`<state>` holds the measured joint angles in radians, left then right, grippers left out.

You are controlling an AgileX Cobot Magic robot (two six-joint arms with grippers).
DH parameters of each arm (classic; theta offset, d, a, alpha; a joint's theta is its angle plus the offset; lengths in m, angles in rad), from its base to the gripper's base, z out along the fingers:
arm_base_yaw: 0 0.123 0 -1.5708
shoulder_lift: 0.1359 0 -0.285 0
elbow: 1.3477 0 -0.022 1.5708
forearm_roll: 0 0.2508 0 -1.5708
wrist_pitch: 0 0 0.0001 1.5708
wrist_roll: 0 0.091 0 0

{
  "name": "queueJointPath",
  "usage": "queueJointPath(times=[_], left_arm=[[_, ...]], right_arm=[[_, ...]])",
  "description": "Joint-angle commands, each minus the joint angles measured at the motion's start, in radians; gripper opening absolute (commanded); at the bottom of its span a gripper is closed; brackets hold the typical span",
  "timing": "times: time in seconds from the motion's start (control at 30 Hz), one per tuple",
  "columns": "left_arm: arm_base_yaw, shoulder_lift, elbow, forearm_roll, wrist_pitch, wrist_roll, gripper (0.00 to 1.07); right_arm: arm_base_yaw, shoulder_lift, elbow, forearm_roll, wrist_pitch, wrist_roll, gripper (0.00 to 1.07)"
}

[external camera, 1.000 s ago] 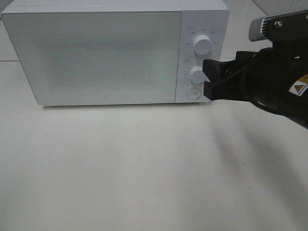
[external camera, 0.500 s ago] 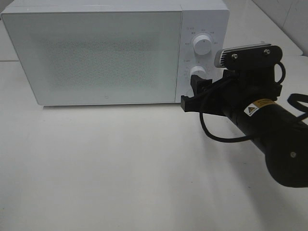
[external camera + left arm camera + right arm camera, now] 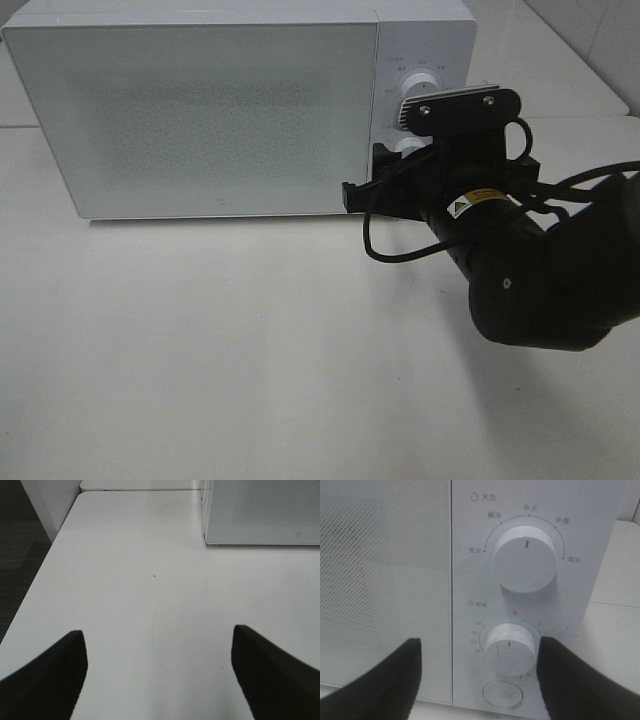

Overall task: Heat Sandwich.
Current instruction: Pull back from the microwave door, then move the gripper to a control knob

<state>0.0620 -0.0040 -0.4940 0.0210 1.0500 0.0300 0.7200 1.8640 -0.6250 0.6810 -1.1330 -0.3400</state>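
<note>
Lower dial (image 3: 407,147) half behind right arm (image 3: 530,280), left tool (image 3: 157,630) cropped by frame

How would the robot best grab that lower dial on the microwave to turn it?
Grip the lower dial by its round side wall, coming straight at the control panel, one finger on each side. It is a short cylinder standing out from the flat panel, and the open right gripper faces it.

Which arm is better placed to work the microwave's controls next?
Right. The right gripper, open, faces the control panel; its wrist view shows the lower dial between its fingers. The left gripper, also open, hangs over bare table beside the microwave.
</note>
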Motion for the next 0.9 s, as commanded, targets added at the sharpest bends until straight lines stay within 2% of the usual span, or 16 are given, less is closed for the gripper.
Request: queueJointPath(times=[0.03, 0.27, 0.47, 0.63, 0.9], left_arm=[[0.000, -0.004, -0.005, -0.001, -0.006, 0.002, 0.74], [0.000, -0.004, -0.005, -0.001, -0.006, 0.002, 0.74], [0.000, -0.004, -0.005, -0.001, -0.006, 0.002, 0.74], [0.000, -0.004, -0.005, -0.001, -0.006, 0.002, 0.74], [0.000, -0.004, -0.005, -0.001, -0.006, 0.002, 0.74]], right_arm=[[0.001, 0.042, -0.033, 0.031, -0.014, -0.010, 0.65], [-0.002, 0.115, -0.085, 0.061, -0.067, -0.011, 0.65], [-0.051, 0.151, -0.113, 0.056, -0.082, -0.006, 0.65], [-0.069, 0.152, -0.119, 0.004, -0.081, 0.012, 0.65], [-0.069, 0.181, -0.131, -0.010, -0.076, 0.034, 0.65]])
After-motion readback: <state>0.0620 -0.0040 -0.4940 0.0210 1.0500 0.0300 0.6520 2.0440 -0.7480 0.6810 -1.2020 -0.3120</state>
